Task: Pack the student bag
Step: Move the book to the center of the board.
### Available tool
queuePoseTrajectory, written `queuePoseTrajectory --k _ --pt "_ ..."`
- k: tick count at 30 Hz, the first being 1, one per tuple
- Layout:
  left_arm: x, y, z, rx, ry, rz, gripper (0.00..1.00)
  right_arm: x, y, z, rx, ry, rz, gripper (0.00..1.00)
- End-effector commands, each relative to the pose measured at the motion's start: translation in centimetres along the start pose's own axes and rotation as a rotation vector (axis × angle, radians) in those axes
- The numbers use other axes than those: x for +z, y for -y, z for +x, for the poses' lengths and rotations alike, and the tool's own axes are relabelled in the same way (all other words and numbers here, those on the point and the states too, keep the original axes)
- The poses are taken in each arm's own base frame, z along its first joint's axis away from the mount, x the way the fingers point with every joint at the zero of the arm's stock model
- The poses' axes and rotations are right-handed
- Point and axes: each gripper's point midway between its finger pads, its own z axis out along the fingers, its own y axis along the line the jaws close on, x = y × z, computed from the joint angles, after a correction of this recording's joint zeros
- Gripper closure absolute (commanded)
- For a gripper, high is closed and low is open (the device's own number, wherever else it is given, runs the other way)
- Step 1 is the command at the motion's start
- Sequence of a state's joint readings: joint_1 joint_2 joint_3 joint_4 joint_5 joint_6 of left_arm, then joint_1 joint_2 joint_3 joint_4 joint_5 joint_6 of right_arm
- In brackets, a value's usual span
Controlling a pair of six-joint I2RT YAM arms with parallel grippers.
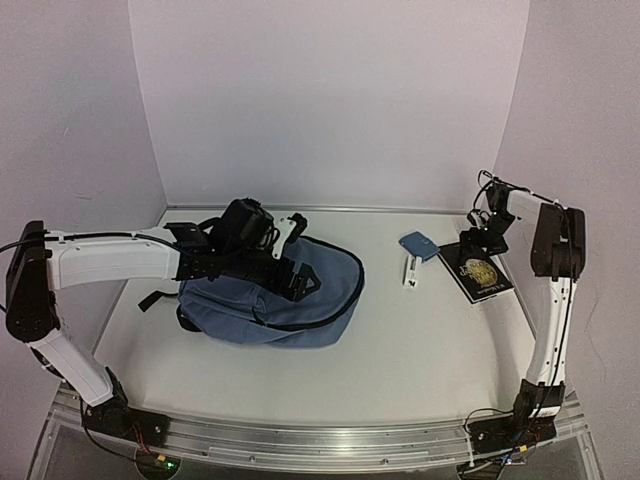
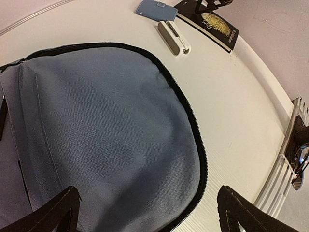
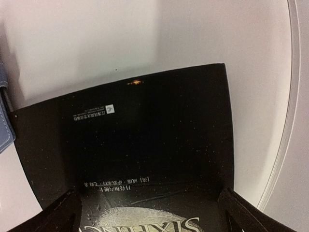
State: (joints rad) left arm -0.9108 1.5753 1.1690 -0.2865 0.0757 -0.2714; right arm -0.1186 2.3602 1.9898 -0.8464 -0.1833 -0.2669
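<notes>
The student bag [image 1: 270, 305], slate-blue with a dark zipper along its edge, lies flat on the white table left of centre. It fills about half of the left wrist view [image 2: 106, 135]. My left gripper [image 1: 297, 265] hovers open just over the bag's top surface, its black fingertips [image 2: 53, 212] spread wide with nothing between them. A black book with a gold disc on its cover [image 1: 480, 272] lies at the right. My right gripper [image 1: 487, 238] hangs open close above that book [image 3: 145, 145], one fingertip [image 3: 246, 212] near each side of the cover.
A small blue case [image 1: 418, 245] and a white oblong object [image 1: 410, 270] lie between the bag and the book; both show in the left wrist view, the case [image 2: 152, 8] and the white object [image 2: 174, 37]. The bag's black straps [image 1: 160, 297] trail left. Walls close in on three sides.
</notes>
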Motion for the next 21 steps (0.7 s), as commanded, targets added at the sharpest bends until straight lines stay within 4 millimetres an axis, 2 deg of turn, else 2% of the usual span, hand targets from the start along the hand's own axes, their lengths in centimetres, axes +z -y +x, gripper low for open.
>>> queuePoseTrajectory --k 1,7,14,18,21 --pt "-1.7 0.8 -2.0 -0.003 0.073 0.017 0.0 0.4 0.5 0.0 -0.012 -0.001 -0.037 0.02" --pt "-1.5 0.8 -2.0 -0.002 0.069 0.018 0.0 -0.1 1.3 -1.0 -0.011 0.035 -0.07 0.02" --pt "-1.2 0.9 -2.1 0.001 0.062 0.02 0.0 0.8 1.2 -0.8 -0.032 0.021 -0.082 0.02" --pt "-1.2 1.0 -2.3 0.003 0.062 0.023 0.0 1.4 -0.1 0.3 -0.078 -0.012 -0.159 0.03" --pt "-1.4 1.1 -2.4 0.006 0.065 0.026 0.0 1.4 -1.7 1.7 -0.145 -0.046 -0.247 0.1"
